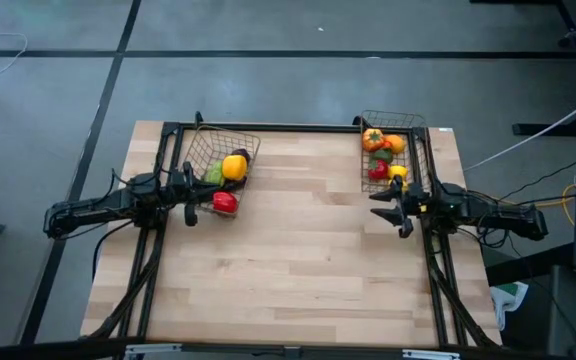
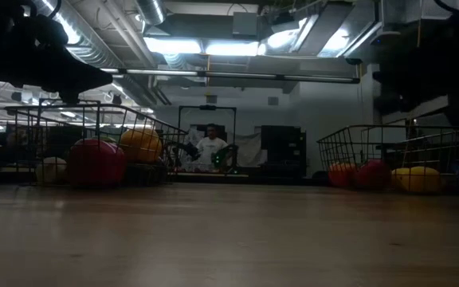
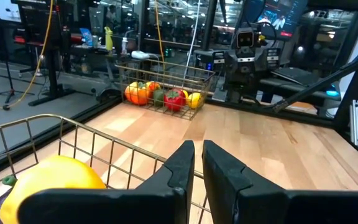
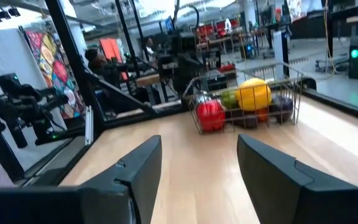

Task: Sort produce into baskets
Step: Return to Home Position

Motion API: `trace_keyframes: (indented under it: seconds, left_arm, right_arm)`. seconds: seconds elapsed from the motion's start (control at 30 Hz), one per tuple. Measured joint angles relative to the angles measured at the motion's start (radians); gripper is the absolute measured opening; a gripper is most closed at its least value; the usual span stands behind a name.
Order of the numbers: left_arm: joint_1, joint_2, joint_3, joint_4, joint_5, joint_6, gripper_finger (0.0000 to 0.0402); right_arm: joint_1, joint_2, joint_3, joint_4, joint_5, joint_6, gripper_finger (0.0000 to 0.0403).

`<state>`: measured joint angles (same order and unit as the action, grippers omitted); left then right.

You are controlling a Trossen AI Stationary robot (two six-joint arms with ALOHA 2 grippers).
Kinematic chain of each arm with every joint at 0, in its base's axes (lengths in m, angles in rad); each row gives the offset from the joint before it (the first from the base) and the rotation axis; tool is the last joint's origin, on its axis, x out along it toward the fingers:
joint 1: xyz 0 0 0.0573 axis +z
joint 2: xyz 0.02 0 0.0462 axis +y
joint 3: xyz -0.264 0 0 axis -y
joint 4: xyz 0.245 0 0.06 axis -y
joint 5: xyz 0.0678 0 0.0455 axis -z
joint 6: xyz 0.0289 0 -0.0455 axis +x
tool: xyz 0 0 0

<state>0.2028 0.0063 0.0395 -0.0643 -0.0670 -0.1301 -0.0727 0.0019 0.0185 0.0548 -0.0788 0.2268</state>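
Note:
The left wire basket (image 1: pixel 208 150) stands at the table's far left and holds a yellow pepper (image 1: pixel 234 166), a green piece (image 1: pixel 213 175) and a red pepper (image 1: pixel 225 202). The right wire basket (image 1: pixel 416 135) stands at the far right and holds orange peppers (image 1: pixel 380 141), a red piece (image 1: pixel 377 171) and a yellow piece (image 1: pixel 398 172). My left gripper (image 1: pixel 195 193) is shut and empty, over the left basket's near end, with the basket rim (image 3: pixel 86 134) beside it. My right gripper (image 1: pixel 383 207) is open and empty, just near of the right basket.
Bare wooden tabletop (image 1: pixel 298 260) lies between and in front of the two baskets. Black frame rails (image 1: pixel 268 127) run along the table's far edge and sides. A person (image 2: pixel 211 147) sits in the room beyond the table.

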Motion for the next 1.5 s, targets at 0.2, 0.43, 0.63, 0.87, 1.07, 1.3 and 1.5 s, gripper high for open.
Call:
trace_keyframes:
  seconds: [0.2,0.43,0.63,0.87,1.07,1.3,1.5]
  left_arm:
    - [0.000,0.000,0.000,0.000,0.000,0.000,0.0031]
    - [0.000,0.000,0.000,0.000,0.000,0.000,0.0031]
    - [0.000,0.000,0.000,0.000,0.000,-0.001,0.0031]
    - [0.000,0.000,0.000,0.000,0.000,-0.001,0.0031]
    - [0.000,0.000,0.000,0.000,0.000,-0.001,0.0031]
    - [0.000,0.000,0.000,0.000,0.000,0.000,0.0031]
    - [0.000,0.000,0.000,0.000,0.000,-0.001,0.0031]
  right_arm:
    - [0.000,0.002,0.000,-0.024,0.001,0.000,0.0209]
    - [0.000,0.002,0.000,-0.026,0.001,0.000,0.0209]
    - [0.000,0.002,0.000,-0.027,0.001,0.000,0.0209]
    - [0.000,0.002,0.000,-0.027,0.001,0.000,0.0209]
    - [0.000,0.002,0.000,-0.027,0.000,0.000,0.0209]
    - [0.000,0.002,0.000,-0.027,0.000,0.000,0.0209]
    - [0.000,0.002,0.000,-0.027,0.000,0.000,0.0209]
